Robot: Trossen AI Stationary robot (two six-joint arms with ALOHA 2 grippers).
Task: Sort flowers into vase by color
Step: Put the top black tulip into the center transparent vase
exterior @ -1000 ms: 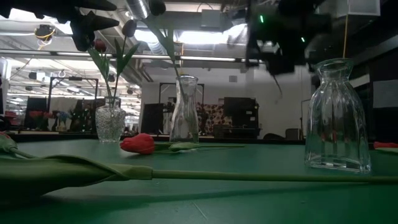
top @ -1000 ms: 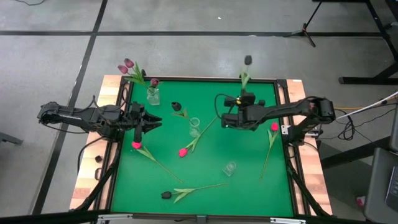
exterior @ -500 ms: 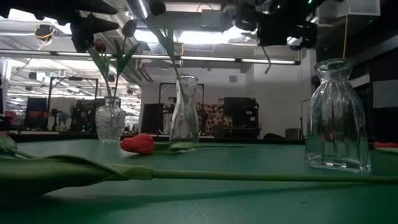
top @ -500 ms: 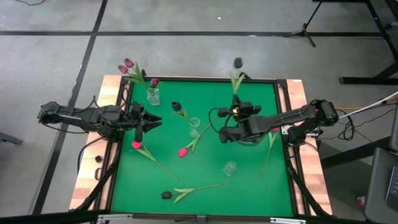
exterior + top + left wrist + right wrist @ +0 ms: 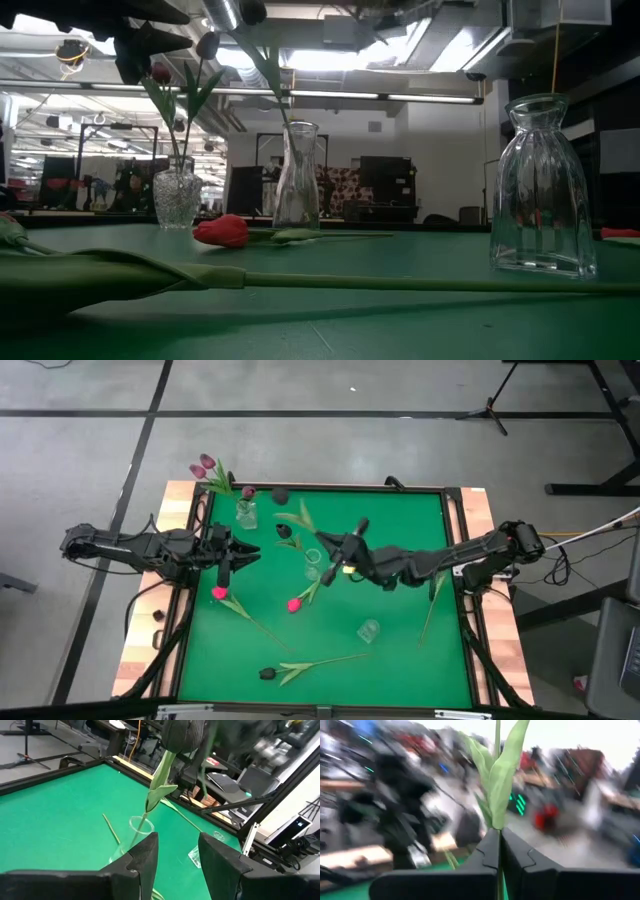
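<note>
My right gripper (image 5: 334,549) hovers over the table's middle, just right of the middle glass vase (image 5: 313,564), shut on a near-black tulip (image 5: 281,492). That vase holds another dark tulip (image 5: 284,530), stem in the neck. The far-left vase (image 5: 245,514) holds mauve tulips (image 5: 204,465). A third vase (image 5: 369,629) stands empty. On the mat lie pink-red tulips (image 5: 219,593) (image 5: 294,604) and a dark one (image 5: 266,673). My left gripper (image 5: 246,555) waits open at the left edge. My right gripper pinches the tulip's thin stem (image 5: 498,831) between its two fingers, just below the leaves (image 5: 496,780). The fingers (image 5: 480,851) lie across the stem. The flower is lifted clear and slants from the gripper toward the table's far-left, with its dark head above the far edge.
Another tulip's stem (image 5: 430,610) lies along the right edge, partly under my right arm. A black rim (image 5: 178,610) frames the green mat. The mat's near right part (image 5: 420,670) has open room. The room behind shows benches and equipment.
My right gripper has swung from the far right-of-middle part of the table toward the left and nearer the middle vase, turning to point left. The held tulip has tipped with it, and its head has travelled from beyond the far edge leftward to above the far rim.
</note>
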